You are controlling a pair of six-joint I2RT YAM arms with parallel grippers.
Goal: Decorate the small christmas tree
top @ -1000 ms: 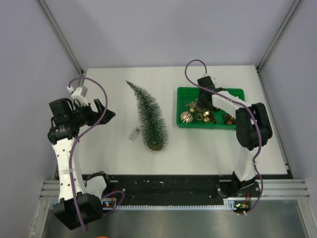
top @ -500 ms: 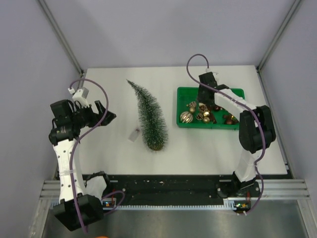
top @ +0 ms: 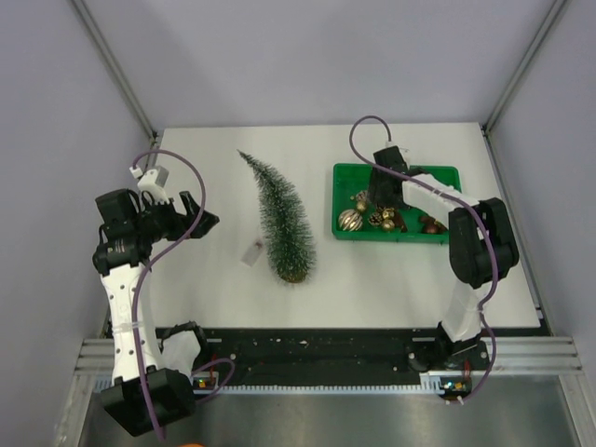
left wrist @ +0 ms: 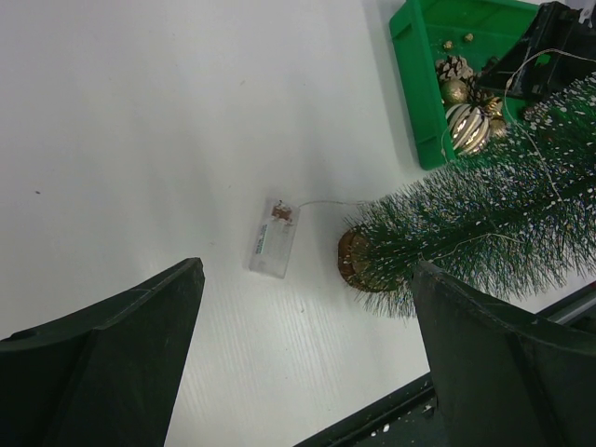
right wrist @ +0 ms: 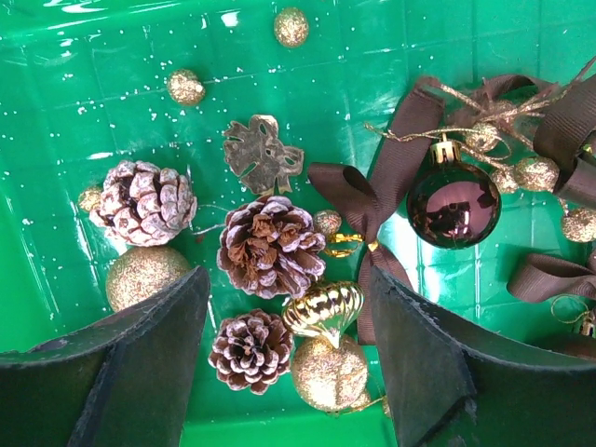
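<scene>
Listing from the near edge outward: the arm bases sit at the front of the white table (top: 372, 289). The left gripper (left wrist: 307, 372) hangs above the table's left side, jaws spread wide and empty, well apart from the tree (top: 284, 223). The tree lies on its side at mid-table, disc base toward the near edge and tip toward the far left. Only the left wrist view shows a thin wire (left wrist: 321, 203) running from the base to a small clear battery pack (left wrist: 273, 250) lying just beside it. In the top view the pack is only a pale speck. Right of the tree is the green tray (top: 447, 173), with the right gripper (right wrist: 289, 372) low over its left half. Its jaws are parted around ornaments but clamp nothing. The tray's contents read clearly only in the right wrist view: three frosted pinecones (right wrist: 270, 244), a ribbed gold drop (right wrist: 323, 310), glitter balls (right wrist: 328, 372), a leaf charm (right wrist: 261, 154), a dark purple bauble (right wrist: 453, 203) and brown ribbon bows (right wrist: 372, 200). Beyond the table stand plain pale grey walls (top: 326, 56) with metal posts (top: 116, 70) in the corners.
</scene>
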